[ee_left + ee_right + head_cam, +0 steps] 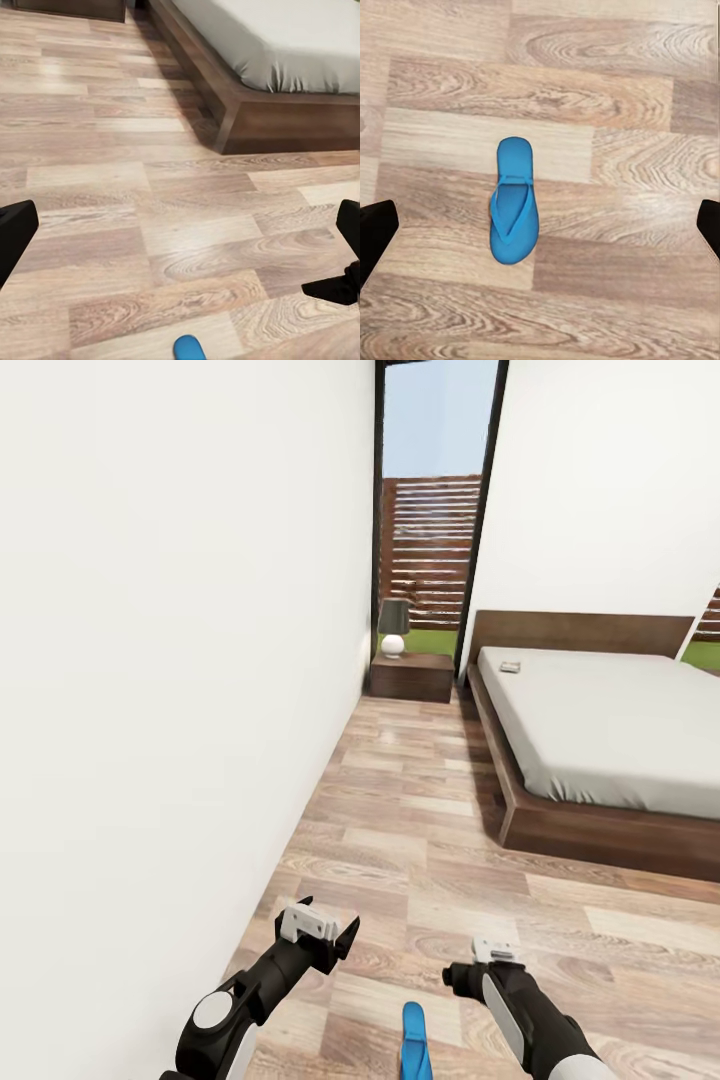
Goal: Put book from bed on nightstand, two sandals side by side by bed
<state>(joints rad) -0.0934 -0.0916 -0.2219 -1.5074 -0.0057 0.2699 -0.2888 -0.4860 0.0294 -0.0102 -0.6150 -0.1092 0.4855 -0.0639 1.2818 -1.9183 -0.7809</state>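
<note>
Progress: nothing placed | book on bed | I see one sandal on floor (unheld) | left claw, right claw spread wide, empty.

Bedroom corner with white walls and pale wood-plank floor

A plain white wall runs along the left side, and another white wall stands at the far end. Between them a tall dark-framed window shows blue sky, a slatted brown fence and a strip of green grass. The plank floor is light brown, grained and softly glossy, with a bright sheen near the window.
</note>
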